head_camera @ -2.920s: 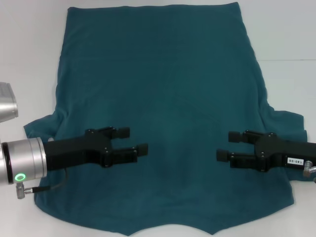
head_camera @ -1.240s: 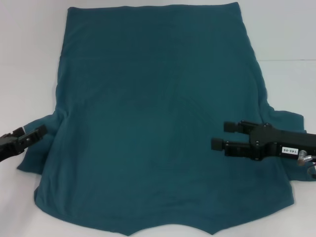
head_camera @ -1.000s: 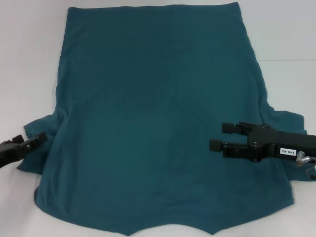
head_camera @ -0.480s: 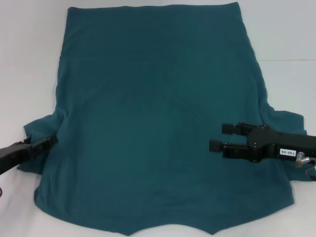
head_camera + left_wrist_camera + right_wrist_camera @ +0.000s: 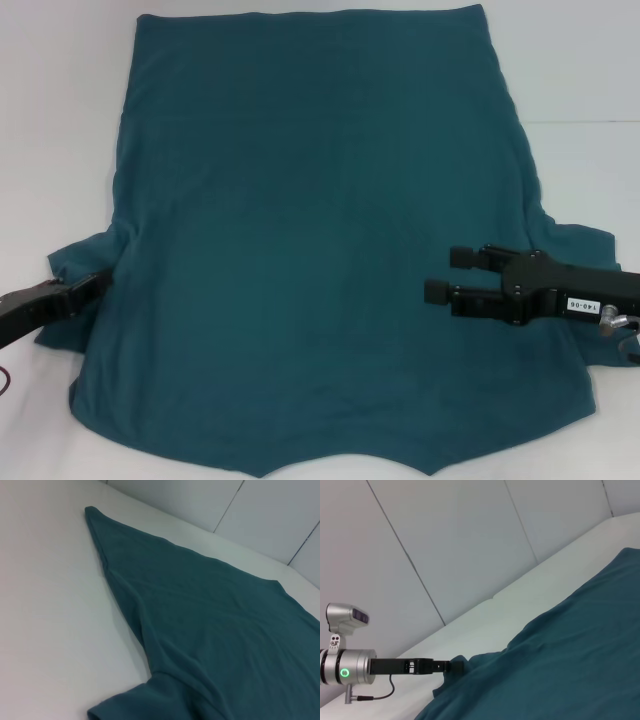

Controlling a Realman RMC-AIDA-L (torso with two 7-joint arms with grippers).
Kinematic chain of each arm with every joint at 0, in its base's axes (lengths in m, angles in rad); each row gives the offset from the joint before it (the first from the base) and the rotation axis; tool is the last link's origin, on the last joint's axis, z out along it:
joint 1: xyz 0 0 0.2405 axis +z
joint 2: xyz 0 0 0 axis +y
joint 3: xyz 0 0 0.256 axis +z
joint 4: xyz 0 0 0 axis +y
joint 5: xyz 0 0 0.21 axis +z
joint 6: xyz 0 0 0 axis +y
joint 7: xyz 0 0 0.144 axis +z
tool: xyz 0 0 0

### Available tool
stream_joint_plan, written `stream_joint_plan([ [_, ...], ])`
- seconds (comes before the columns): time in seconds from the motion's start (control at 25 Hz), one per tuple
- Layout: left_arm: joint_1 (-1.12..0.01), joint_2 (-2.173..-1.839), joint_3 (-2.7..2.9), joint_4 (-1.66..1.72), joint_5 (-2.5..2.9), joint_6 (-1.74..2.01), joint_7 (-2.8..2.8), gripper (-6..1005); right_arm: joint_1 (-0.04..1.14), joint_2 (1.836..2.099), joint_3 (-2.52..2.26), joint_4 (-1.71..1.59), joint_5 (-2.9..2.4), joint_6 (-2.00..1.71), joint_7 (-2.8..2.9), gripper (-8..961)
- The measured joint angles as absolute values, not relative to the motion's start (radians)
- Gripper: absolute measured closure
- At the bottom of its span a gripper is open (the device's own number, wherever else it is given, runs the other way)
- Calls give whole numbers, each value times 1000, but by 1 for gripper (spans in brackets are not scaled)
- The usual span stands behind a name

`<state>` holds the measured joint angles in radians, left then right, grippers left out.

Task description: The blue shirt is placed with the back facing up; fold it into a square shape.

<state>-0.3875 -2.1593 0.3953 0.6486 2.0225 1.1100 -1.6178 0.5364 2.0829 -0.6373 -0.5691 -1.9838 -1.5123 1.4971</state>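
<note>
We see left gripper (image 5: 88, 285) fingers at the left sleeve edge, grip: cannot tell | right gripper (image 5: 447, 274) fingers parted, empty, over the right side | blue shirt (image 5: 320, 220) flat on white table (image 5: 60, 120), plain side up | no fold made; all folding remains

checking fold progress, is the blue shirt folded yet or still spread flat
Spread flat: the blue shirt lies open on the table, both sleeves out, no layer turned over.
</note>
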Motion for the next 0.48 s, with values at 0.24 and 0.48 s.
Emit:
stream_joint_plan([
  [0.24, -388, -2159, 396, 652, 2023, 1104, -1629, 669, 537, 2083, -635, -569, -1983, -1512, 1497, 44],
  [0.48, -389, -2160, 396, 652, 2023, 1100, -1630, 798, 535, 2084, -633, -569, -1983, -1511, 1497, 45],
])
